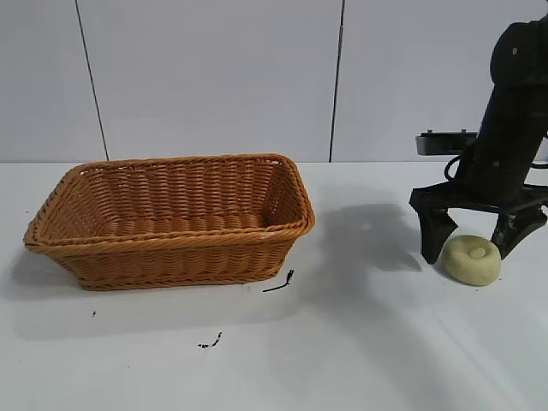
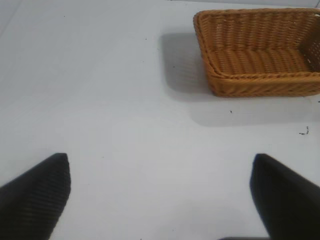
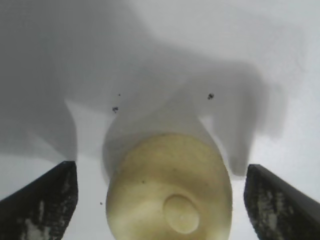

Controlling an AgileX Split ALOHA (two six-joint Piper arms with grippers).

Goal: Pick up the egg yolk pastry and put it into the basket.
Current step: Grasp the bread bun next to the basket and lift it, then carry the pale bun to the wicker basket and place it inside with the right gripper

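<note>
The egg yolk pastry (image 1: 472,259), a pale yellow round puck with a dimple on top, lies on the white table at the right. My right gripper (image 1: 473,241) is open and stands low over it, one finger on each side and a gap between each finger and the pastry. In the right wrist view the pastry (image 3: 170,192) sits between the two dark fingers (image 3: 45,200), apart from both. The orange-brown wicker basket (image 1: 171,248) stands at the left-centre, empty. My left gripper (image 2: 160,200) is open over bare table, away from the basket (image 2: 260,82); it is out of the exterior view.
A small black scrap (image 1: 280,283) lies by the basket's near right corner and another (image 1: 211,342) lies nearer the front. A white wall stands behind the table. Bare table lies between the basket and the pastry.
</note>
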